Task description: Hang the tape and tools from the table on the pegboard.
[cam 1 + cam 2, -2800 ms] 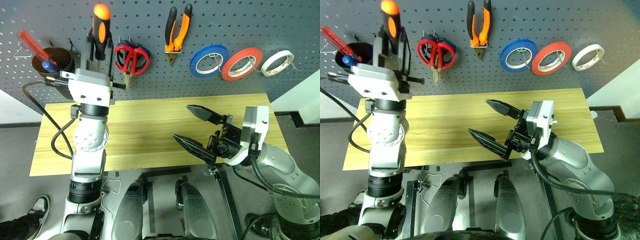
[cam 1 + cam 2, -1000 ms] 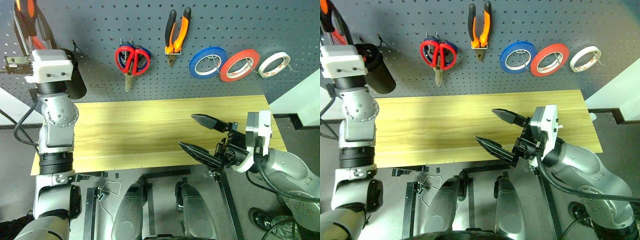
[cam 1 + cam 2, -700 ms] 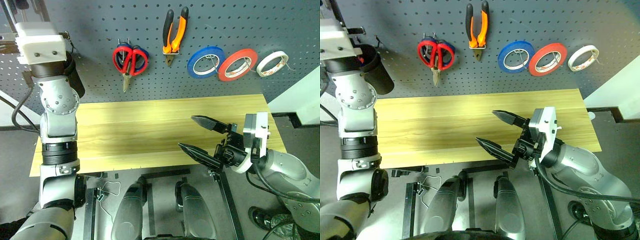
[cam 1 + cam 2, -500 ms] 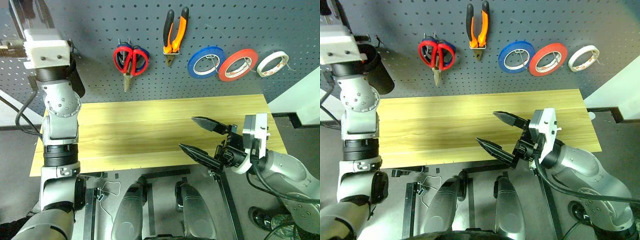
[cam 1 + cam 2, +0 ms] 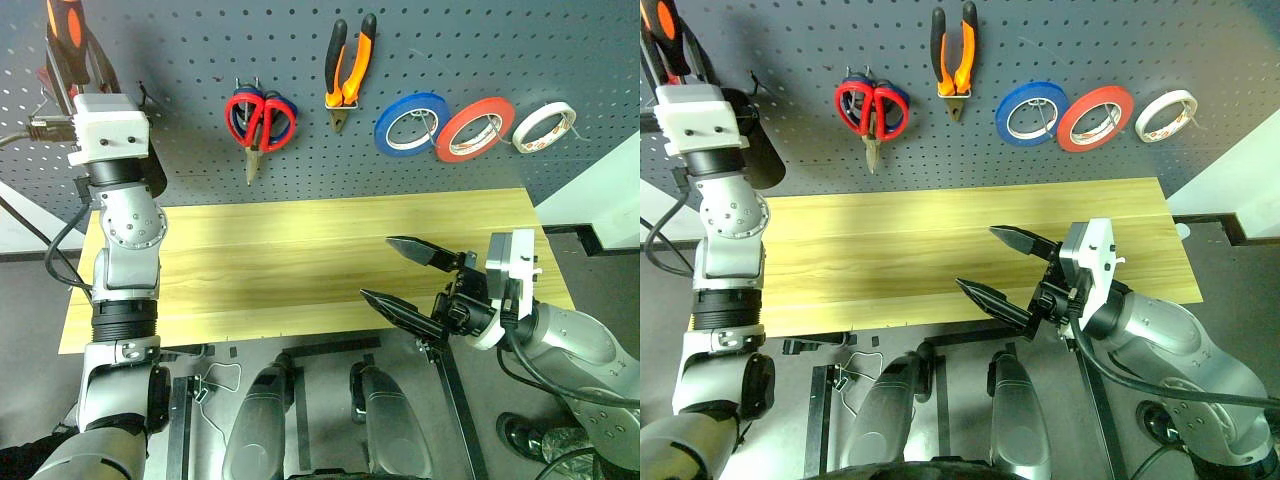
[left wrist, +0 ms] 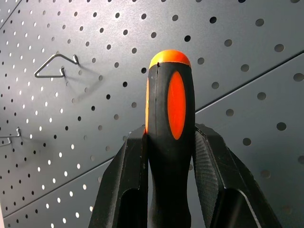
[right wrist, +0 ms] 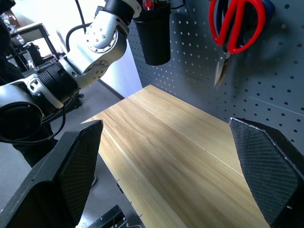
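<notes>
Orange-and-black rubbery handle is what you're dealing with: from the head views, your left gripper (image 5: 68, 45) is up at the far left of the dark grey pegboard (image 5: 180, 60), pinching the screwdriver (image 5: 66, 25) handle-up, right by the black cup (image 5: 758, 140). I'd guess that cup is where it goes, so keep the shaft vertical and line it over the opening before you let go; that's a guess, the tip is hidden. The wood-grain table (image 5: 300, 250) has nothing of the job left on it; red scissors (image 5: 256, 120), pliers (image 5: 347, 65) and the little cream tape (image 5: 546, 125) already hang on hooks. Your right gripper (image 5: 405, 275) hovers over the table's near edge, black fingers spread wide, holding nothing. Left wrist view: the fingers (image 6: 211, 171) squeeze the fat rounded handle from both sides, matte perforated metal behind, with a thin wire hook (image 6: 54, 65) nearby. Right wrist view: textured pads (image 7: 263, 173) wide apart, smooth tabletop between, glossy cup against the board.
</notes>
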